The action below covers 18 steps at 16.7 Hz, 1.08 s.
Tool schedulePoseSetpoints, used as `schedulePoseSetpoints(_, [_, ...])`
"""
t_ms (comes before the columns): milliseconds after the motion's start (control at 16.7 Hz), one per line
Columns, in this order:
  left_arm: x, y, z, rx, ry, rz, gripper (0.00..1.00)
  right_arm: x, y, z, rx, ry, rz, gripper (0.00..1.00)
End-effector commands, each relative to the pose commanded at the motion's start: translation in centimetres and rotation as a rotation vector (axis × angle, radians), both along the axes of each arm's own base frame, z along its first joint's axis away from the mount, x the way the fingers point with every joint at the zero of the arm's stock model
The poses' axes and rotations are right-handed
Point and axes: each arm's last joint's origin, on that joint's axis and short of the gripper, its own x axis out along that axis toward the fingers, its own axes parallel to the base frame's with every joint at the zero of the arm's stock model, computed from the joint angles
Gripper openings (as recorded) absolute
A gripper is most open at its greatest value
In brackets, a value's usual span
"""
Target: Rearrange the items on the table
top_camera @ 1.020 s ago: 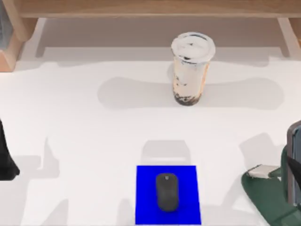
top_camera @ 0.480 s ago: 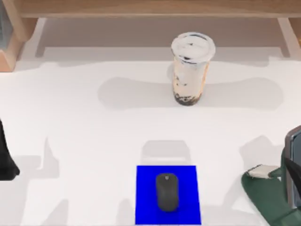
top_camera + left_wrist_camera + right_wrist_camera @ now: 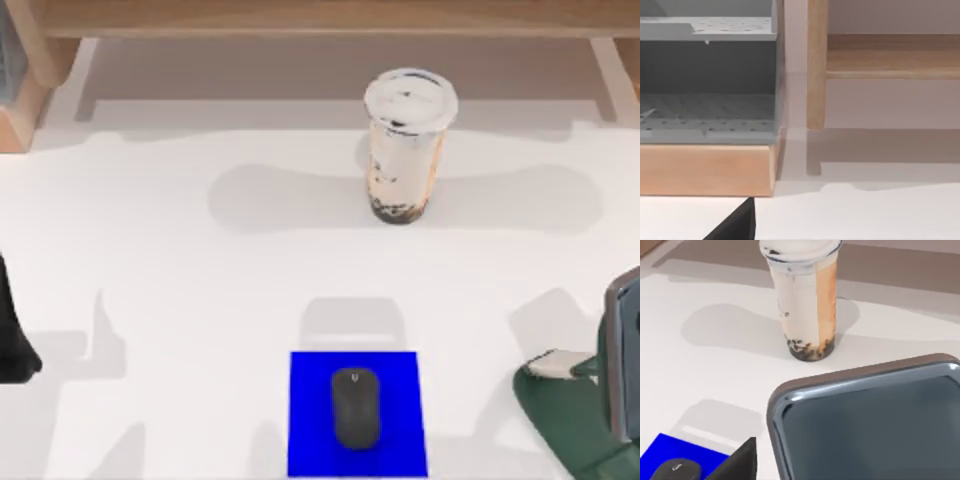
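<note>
Right arm (image 3: 565,425) sits at the right edge of the surface (image 3: 180,300), low and near the front. Right end effector (image 3: 740,465) shows as a dark wedge in its wrist view. Spread or pressed together: cannot tell. A dark glossy slab with rounded corners (image 3: 865,425) sits close by that camera and blocks much of its forward look. Left arm (image 3: 12,340) is parked at the left edge. Its end effector (image 3: 735,227) faces a grey perforated shelf unit (image 3: 705,115); state cannot be told.

Cup of milky-brown drink (image 3: 405,145) stands upright toward the back, right of centre, just in front of the wooden ledge (image 3: 320,15). Computer mouse (image 3: 356,408) lies on the blue mat (image 3: 310,420) at the front edge, well apart from the cup.

Risks, as I judge them:
- The cup is tall on a narrow base, so a high or glancing touch would likely tip it.
- A hard squeeze on the clear wall could lift the lid and spill drink.
- An approach from the right edge passes near the mat and could nudge the mouse off it.
- The slab's obstruction may hide a misaligned approach.

Cup appearance: white lid, pale cream body, orange-brown streak down one side, dark pearls settled at the bottom.
</note>
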Motion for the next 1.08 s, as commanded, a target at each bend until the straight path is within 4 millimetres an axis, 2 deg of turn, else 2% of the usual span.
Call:
schedulePoseSetpoints(480, [0.0,0.0,0.0,0.0,0.0,0.0,1.0,-0.9,0.4,-2.9,-0.142,0.042,0.076,1.0])
schedulePoseSetpoints(840, [0.0,0.0,0.0,0.0,0.0,0.0,1.0,-0.8,0.3,-2.6,-0.134,0.028,0.063,1.0])
schedulePoseSetpoints(1080, [0.0,0.0,0.0,0.0,0.0,0.0,1.0,-0.8,-0.8,-1.0,-0.065,-0.142,-0.081,1.0])
